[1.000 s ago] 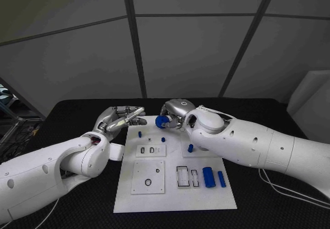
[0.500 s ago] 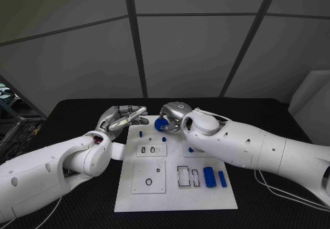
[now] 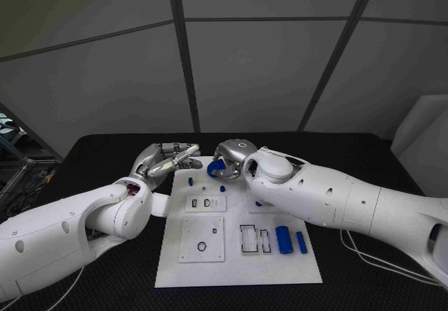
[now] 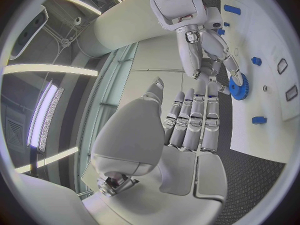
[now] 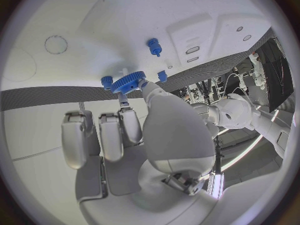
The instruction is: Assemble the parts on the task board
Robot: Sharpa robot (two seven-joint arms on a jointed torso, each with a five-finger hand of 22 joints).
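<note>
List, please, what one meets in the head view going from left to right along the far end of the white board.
Left hand → small blue peg → blue gear, held by the right hand, over the task board.

Grey panelled wall (image 3: 252,65) behind a black table (image 3: 364,146).
Dark seams (image 3: 183,65) split the wall into big panels above the table. White block (image 3: 420,139) stands right of the table, a metal rack with cables (image 3: 14,159) left of it. Long ceiling strip lights (image 4: 47,115) glow overhead; tall glass panes (image 4: 109,85) run below them.
</note>
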